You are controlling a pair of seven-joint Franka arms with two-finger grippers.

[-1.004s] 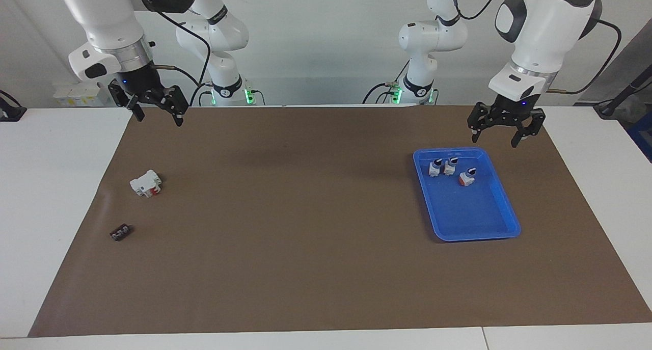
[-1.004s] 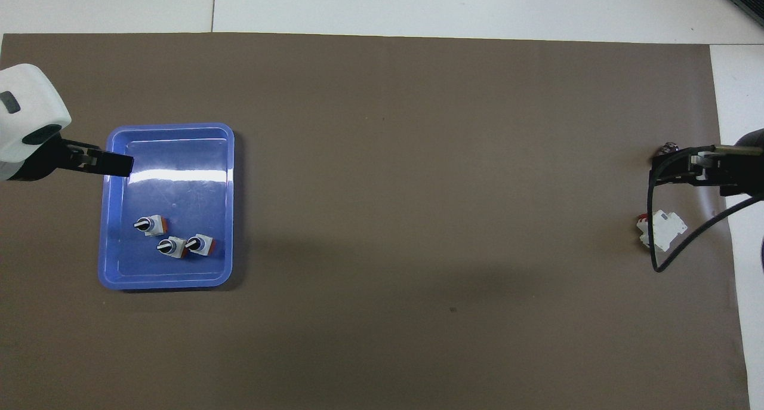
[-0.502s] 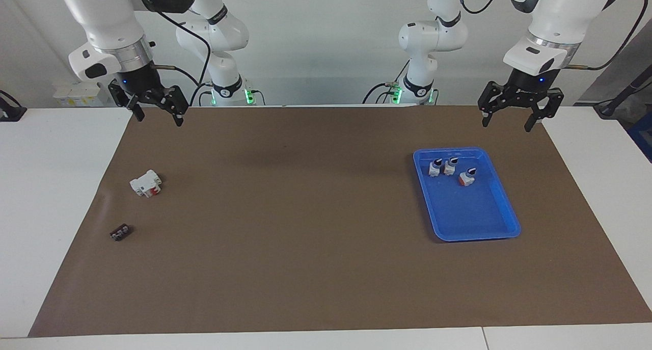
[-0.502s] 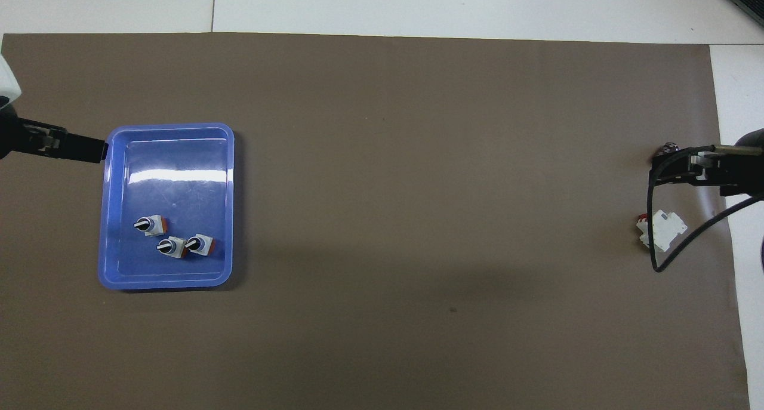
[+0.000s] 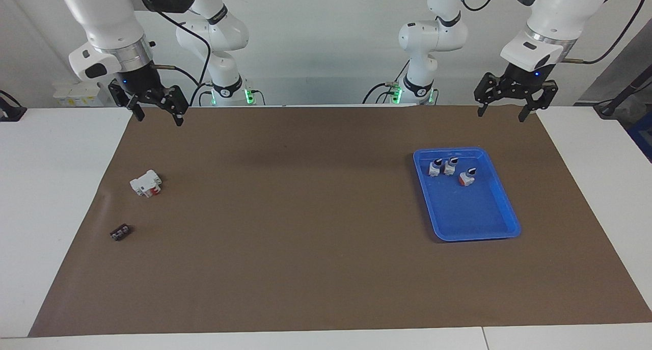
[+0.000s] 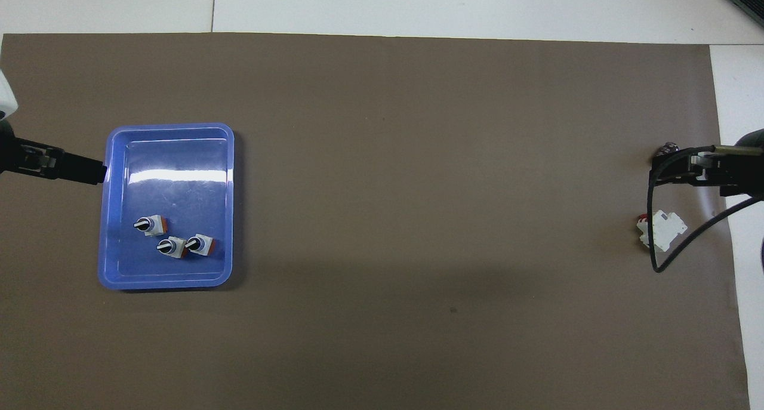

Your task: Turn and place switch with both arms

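Three small selector switches with black-and-white knobs lie in a blue tray (image 5: 501, 207) (image 6: 173, 153), at the end nearer to the robots. One switch (image 5: 465, 177) (image 6: 149, 225) shows a red-orange patch and sits a little apart from the other two (image 5: 442, 167). I see no green block on any of them. My left gripper (image 5: 500, 116) (image 6: 83, 170) is open and empty, raised beside the tray. My right gripper (image 5: 159, 120) (image 6: 662, 170) is open and empty, raised at the right arm's end, where it waits.
A white breaker with a red lever (image 5: 146, 183) (image 6: 661, 230) and a small black part (image 5: 120, 233) lie on the brown mat (image 5: 305, 227) at the right arm's end. Two slimmer arms with green lights (image 5: 224, 85) stand at the table's back edge.
My left gripper has risen and moved slightly to the left. The right arm, the switches and the breaker have not moved.
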